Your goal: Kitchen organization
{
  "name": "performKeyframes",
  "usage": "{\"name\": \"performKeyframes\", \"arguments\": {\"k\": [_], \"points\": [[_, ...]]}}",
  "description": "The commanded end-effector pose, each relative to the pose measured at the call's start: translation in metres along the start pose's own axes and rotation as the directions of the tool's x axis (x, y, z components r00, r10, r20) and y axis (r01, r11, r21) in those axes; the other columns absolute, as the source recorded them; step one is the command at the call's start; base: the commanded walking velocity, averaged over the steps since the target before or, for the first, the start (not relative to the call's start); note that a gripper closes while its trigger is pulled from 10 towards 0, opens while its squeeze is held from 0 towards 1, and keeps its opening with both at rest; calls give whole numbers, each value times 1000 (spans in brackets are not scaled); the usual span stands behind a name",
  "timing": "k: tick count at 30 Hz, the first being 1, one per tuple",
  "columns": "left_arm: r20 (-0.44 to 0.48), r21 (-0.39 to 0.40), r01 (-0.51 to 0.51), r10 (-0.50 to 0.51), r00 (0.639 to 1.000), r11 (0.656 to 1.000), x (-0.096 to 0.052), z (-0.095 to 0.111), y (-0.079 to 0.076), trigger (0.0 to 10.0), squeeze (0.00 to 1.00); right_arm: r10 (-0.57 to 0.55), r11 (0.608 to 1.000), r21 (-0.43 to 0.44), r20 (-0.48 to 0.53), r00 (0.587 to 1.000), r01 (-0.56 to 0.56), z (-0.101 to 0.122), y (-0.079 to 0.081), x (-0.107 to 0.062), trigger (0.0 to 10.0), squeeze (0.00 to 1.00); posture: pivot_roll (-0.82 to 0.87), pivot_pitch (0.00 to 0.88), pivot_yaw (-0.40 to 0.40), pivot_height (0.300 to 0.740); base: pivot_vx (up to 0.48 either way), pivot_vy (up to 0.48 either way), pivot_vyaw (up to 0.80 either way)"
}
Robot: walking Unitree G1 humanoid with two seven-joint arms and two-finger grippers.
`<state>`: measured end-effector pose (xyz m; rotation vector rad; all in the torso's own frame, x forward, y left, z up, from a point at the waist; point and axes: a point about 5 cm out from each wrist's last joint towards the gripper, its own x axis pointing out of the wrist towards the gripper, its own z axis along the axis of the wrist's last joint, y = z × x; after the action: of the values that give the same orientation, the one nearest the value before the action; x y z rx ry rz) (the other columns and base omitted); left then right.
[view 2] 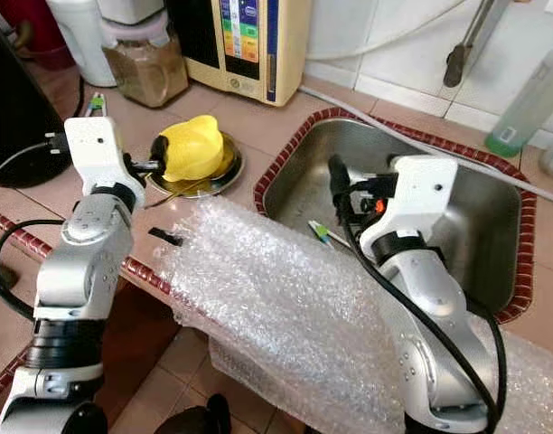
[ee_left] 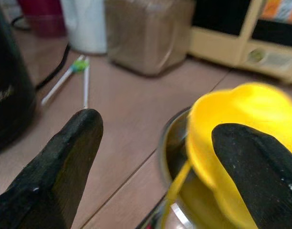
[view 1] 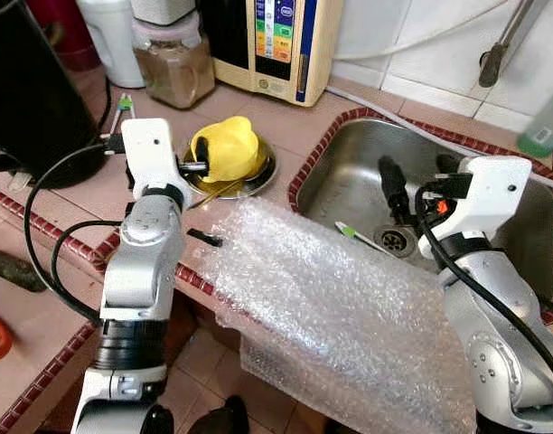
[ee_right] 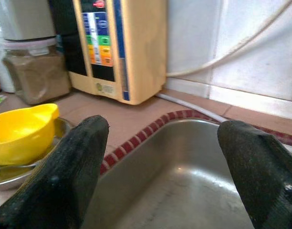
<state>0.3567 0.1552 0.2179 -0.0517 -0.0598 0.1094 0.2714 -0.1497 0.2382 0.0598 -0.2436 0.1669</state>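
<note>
Left gripper (ee_left: 155, 157) spread beside the yellow bowl (view 1: 227, 147) on the table (view 1: 69, 203). Right gripper (ee_right: 165, 162) spread above the sink (view 1: 349, 172). Bubble wrap (view 1: 322, 307) overhangs the table edge.

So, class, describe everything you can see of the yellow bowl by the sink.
The yellow bowl looks like glossy plastic, with a pouring lip. It sits tilted inside a shallow metal dish on the tiled counter, left of the sink. A thin yellowish stick lies under it in the dish. The left claw, open, is at its rim, one finger close against it.
</note>
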Motion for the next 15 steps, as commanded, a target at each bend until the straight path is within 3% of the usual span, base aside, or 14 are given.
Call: {"name": "performKeyframes", "arguments": {"k": [1, 3, 4, 7, 12, 15], "points": [[-12, -18, 10, -10, 1000, 1000, 3, 3, -3, 10000, 0, 46, 999, 5, 21, 999, -46, 6, 6, -3, 10000, 0, -4, 202, -2, 740, 0, 0, 0], [-61, -52, 23, -26, 998, 998, 8, 0, -7, 10000, 0, 144, 988, 63, 9, 990, -144, 6, 17, -4, 10000, 0, -11, 203, -1, 740, 0, 0, 0], [-61, -52, 23, -26, 998, 998, 8, 0, -7, 10000, 0, 144, 988, 63, 9, 990, -144, 6, 17, -4, 10000, 0, -11, 203, -1, 740, 0, 0, 0], [-87, -100, 50, -59, 994, 994, 15, 1, -13, 10000, 0, 282, 956, 87, -17, 959, -279, 5, 31, -9, 10000, 0, -15, 204, 1, 740, 0, 0, 0], [-92, -116, 96, -107, 990, 989, 21, 4, -20, 10000, 0, 342, 938, 92, -59, 938, -336, -1, 35, -15, 10000, 0, -17, 204, 2, 740, 0, 0, 0], [-170, -143, 116, -140, 975, 983, 23, -4, -26, 10000, 0, 377, 926, 79, -121, 918, -370, -10, 38, -18, 10000, 0, -17, 199, 6, 740, 0, 0, 0]]}}
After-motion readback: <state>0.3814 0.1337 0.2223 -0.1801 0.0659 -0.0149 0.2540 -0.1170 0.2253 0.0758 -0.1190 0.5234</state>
